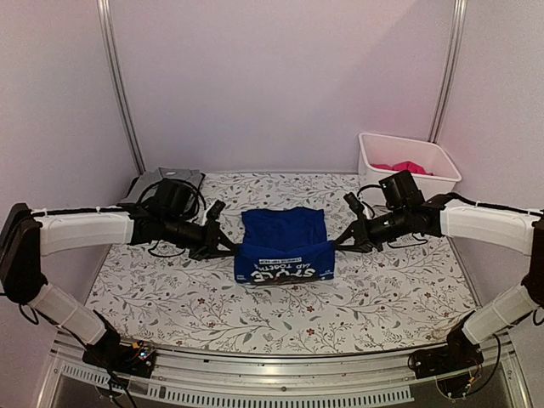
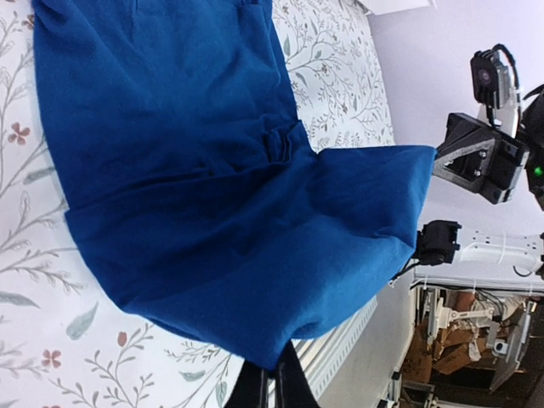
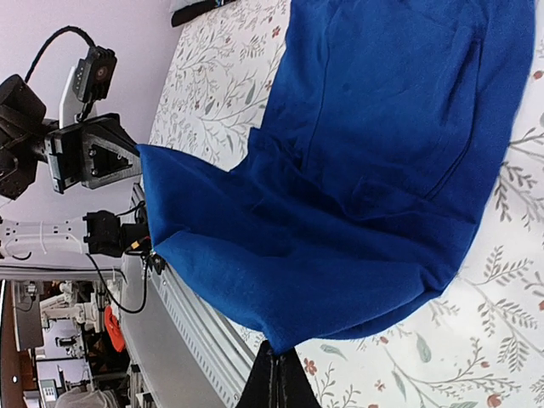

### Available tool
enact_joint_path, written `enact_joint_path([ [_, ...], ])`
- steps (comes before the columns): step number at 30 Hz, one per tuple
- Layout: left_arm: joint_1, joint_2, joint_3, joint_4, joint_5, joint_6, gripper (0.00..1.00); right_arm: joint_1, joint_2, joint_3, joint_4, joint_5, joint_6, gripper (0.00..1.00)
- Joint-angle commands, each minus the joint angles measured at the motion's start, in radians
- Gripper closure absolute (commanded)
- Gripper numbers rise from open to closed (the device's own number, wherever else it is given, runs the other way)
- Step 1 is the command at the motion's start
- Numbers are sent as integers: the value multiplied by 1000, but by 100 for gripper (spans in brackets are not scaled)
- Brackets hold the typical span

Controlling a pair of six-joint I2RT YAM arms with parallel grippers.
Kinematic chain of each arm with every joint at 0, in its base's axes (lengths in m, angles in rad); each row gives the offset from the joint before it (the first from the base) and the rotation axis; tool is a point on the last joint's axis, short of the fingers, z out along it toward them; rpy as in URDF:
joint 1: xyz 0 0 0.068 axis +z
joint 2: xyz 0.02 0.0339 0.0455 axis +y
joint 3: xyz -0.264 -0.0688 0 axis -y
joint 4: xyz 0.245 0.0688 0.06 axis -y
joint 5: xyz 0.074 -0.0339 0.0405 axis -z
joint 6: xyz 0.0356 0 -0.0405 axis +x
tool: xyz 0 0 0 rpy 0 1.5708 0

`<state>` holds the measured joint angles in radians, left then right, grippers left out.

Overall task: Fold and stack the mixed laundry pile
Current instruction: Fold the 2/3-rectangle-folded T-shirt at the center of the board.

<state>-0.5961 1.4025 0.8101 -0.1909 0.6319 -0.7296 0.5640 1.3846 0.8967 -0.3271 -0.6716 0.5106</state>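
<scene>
Top view: royal-blue garment (image 1: 285, 231) sits mid-bench (image 1: 170, 293), folded to a rough rectangle. Its raised near edge runs left-right, with the white print on that flap facing near. Left gripper (image 1: 235, 252) is at the flap's left end, right gripper (image 1: 337, 246) at its right end. Both arms reach out from the near corners and bend inward, forearms roughly level, mirrored. Pink garment (image 1: 401, 167) lies in white bin (image 1: 446, 170), far right. Grey cloth (image 1: 146, 187) lies far left.

Left wrist view: jaws pressed together, pinching a blue corner at the frame bottom. The lifted edge stretches across to the right gripper; the rest lies flat on the floral bench.

Right wrist view: jaws pressed together on the opposite blue corner. The edge spans toward the left gripper, and the garment body is flat behind it.
</scene>
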Motion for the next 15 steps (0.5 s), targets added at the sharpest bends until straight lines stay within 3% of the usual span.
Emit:
enact_joint_path([
  [1, 78, 165, 136, -25, 39, 84, 100, -80, 127, 105, -4, 39, -70, 100],
  [10, 142, 573, 421, 0, 75, 110, 100, -147, 525, 410, 25, 29, -164, 100],
  [15, 149, 733, 511, -10, 76, 125, 100, -146, 716, 474, 27, -6, -201, 100],
])
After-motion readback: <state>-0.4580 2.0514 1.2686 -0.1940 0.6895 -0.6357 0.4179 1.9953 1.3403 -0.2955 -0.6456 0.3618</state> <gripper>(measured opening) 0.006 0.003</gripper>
